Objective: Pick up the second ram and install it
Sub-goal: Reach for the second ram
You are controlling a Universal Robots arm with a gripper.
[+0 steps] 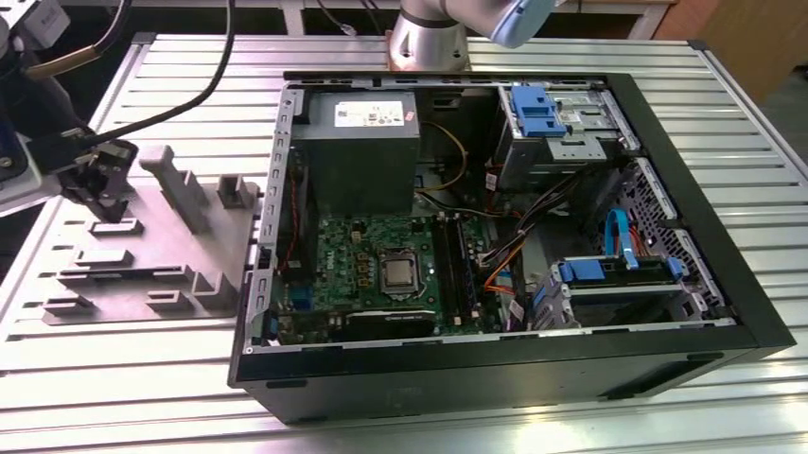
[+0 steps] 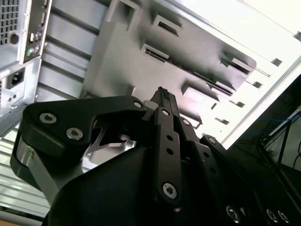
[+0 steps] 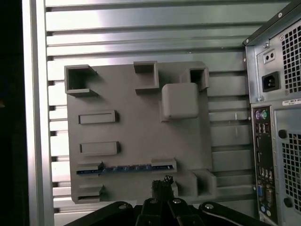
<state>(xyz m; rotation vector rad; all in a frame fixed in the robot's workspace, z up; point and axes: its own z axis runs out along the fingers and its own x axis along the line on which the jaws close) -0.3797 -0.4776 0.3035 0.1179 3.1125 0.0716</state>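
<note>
**Ram in its holder slot, pincer closed just beside it**

In the first wrist view, the grey holder plate (image 3: 134, 136) is seen lying flat on the slatted metal table (image 3: 141, 28). It is bounded on one side by the table's edge rail and on the other by the rear wall of the computer case (image 3: 275, 117). A band of bare slats is left between the plate and the case.

The second ram (image 3: 124, 168) is seated on edge in a narrow slot near one edge of the plate. It is held at both ends by low grey blocks, and its blue upper edge is exposed. A taller square block (image 3: 178, 101) is set well apart from it, and the plate surface between the two is flat.

The gripper (image 3: 162, 184) is positioned above the plate edge, just beside the ram but not touching it. Its fingertips (image 2: 162, 94) are seen pressed together, and nothing is held between them. In the exterior view, the gripper (image 1: 101, 194) is located over the plate, at the exterior view's left of the open case.
</note>
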